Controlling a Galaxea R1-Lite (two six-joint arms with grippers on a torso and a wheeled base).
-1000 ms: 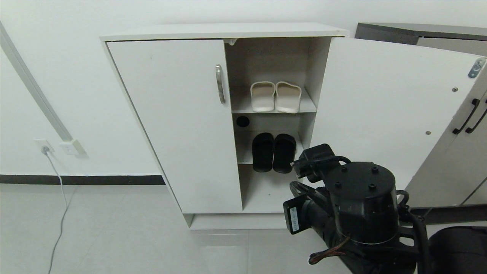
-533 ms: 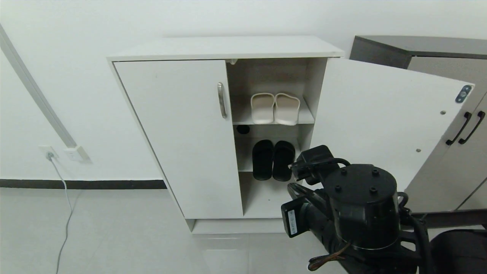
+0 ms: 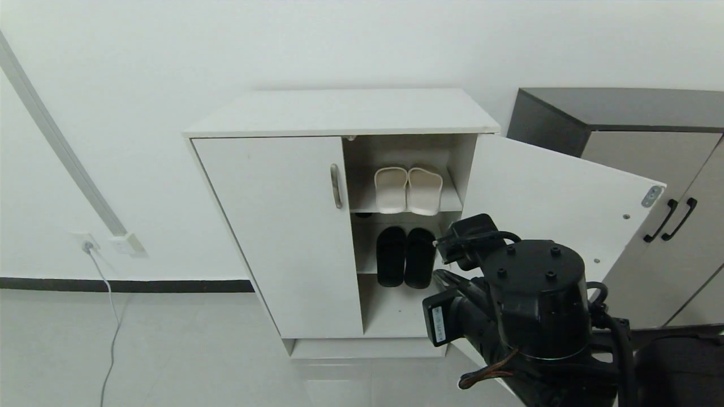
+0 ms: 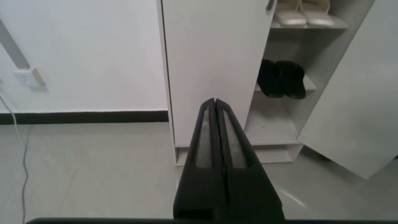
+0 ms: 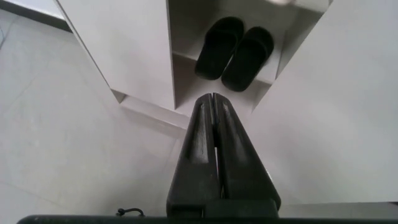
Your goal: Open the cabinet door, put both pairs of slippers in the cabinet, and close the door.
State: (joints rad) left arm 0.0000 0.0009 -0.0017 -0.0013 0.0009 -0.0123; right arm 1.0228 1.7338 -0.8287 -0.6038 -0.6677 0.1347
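The left pincer (image 4: 214,106) and right pincer (image 5: 213,99) are both closed tight and hold nothing. Past them the door (image 3: 554,203) stands open. It looks flat, stiff and light; push near its free edge. Inside the cabinet (image 3: 339,110), white slippers (image 3: 408,189) sit above black slippers (image 3: 406,255).

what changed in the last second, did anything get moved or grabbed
None of the things moved. The whole head view shifted: the white two-door cabinet now sits lower and smaller in it, so the camera moved, seemingly backing away. The white slippers stay inside it, above the black slippers, and the right door stays open.
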